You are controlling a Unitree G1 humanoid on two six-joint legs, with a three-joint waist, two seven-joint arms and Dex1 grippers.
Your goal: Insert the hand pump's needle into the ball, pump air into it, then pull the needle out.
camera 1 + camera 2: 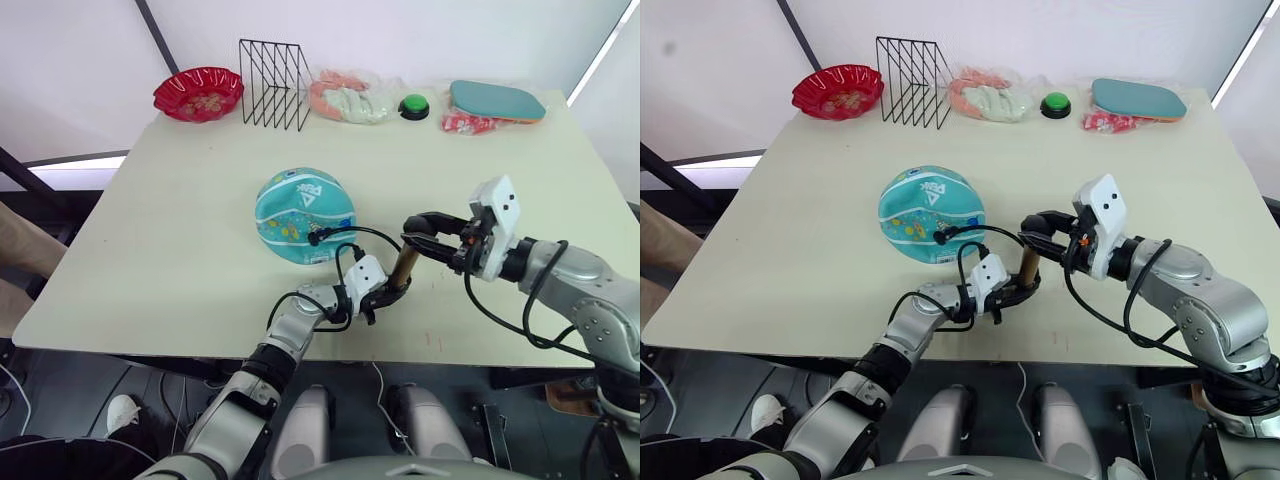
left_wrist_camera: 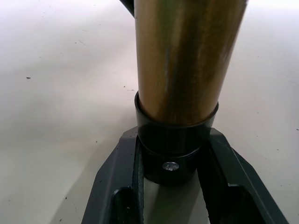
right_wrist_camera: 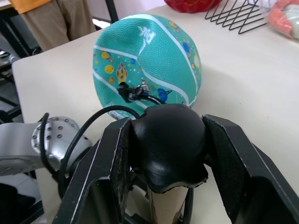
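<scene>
Pumping step: needle (image 3: 125, 88) sits in the ball (image 1: 304, 215); left hand (image 1: 383, 297) clamps the hand pump (image 1: 403, 267) base, right hand (image 1: 428, 236) clamps its handle; next, stroke down.

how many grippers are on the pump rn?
2. The left gripper clamps the hand pump at its black end cap, down at the table. The right gripper is shut on the black T-handle on top.

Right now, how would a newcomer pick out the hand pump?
Start at the teal ball mid-table; a thin black hose leads off to the right. There stands the hand pump, upright between both grippers, the only gold-bronze tube with black ends.
</scene>
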